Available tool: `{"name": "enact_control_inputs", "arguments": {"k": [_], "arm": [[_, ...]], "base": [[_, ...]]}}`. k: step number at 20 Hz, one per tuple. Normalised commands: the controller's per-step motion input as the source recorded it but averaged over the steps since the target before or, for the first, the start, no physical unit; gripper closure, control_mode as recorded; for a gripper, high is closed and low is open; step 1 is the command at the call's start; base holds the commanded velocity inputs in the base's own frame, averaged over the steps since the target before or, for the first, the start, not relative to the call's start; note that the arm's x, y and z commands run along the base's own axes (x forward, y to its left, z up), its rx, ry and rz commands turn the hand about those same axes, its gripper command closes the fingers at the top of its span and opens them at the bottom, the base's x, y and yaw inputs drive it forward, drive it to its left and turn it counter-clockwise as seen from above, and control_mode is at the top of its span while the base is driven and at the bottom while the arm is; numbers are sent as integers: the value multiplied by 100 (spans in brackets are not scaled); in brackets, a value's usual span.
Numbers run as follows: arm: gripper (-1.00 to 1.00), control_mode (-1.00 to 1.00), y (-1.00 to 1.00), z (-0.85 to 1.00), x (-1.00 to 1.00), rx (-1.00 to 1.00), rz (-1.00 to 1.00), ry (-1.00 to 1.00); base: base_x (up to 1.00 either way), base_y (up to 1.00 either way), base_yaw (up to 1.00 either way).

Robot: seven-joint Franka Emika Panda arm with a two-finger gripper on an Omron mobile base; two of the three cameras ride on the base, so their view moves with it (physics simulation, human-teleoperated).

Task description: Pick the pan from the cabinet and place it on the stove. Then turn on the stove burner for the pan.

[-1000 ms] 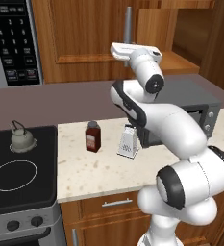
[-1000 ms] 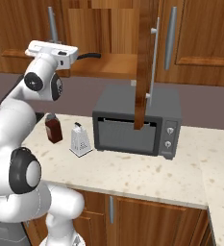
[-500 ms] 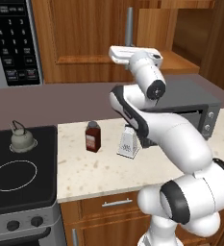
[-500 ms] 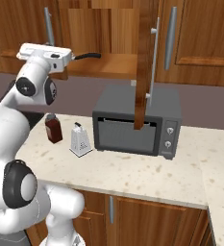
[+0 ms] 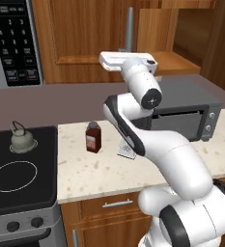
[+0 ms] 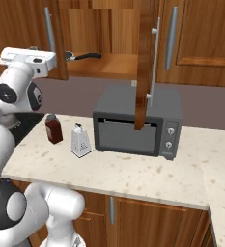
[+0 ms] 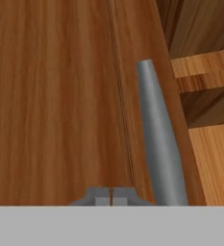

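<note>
My gripper (image 7: pixel 111 199) is shut with nothing between its fingertips, close against the brown wooden face of a cabinet door (image 7: pixel 56 96). That door's silver bar handle (image 7: pixel 157 144) runs just right of the fingertips, outside them. My white hand (image 5: pixel 128 61) hovers level with the cabinet shelf (image 5: pixel 179 62), in front of the left door (image 6: pixel 56 43). On the shelf (image 6: pixel 114 65) lies the pan's thin black handle (image 6: pixel 88 56); the pan's body is hidden behind the left door. The stove (image 5: pixel 41 144) sits far left, with a large burner ring (image 5: pixel 13 176) and front knobs (image 5: pixel 12 226).
A grey kettle (image 5: pixel 22 140) stands on the stove's back burner. On the counter are a brown bottle (image 6: pixel 53 129), a steel grater (image 6: pixel 80 141) and a toaster oven (image 6: pixel 138 123). The right cabinet door (image 6: pixel 145 62) hangs open, edge-on above the oven. A microwave (image 5: pixel 12 43) hangs above the stove.
The jaws have closed fully on nothing. My hand has slid a little to the left, away from the pan's handle and across the left door.
</note>
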Motion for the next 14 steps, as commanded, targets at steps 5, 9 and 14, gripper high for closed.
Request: {"name": "enact_control_inputs", "arguments": {"k": [5, 9, 14], "arm": [[100, -100, 21, 0, -39, 0, 2, 0], [-100, -100, -27, -1, -43, 5, 0, 0], [-100, -100, -31, 0, -35, 11, -1, 0]], "base": [[0, 0, 0], [0, 0, 0], [0, 0, 0]]}}
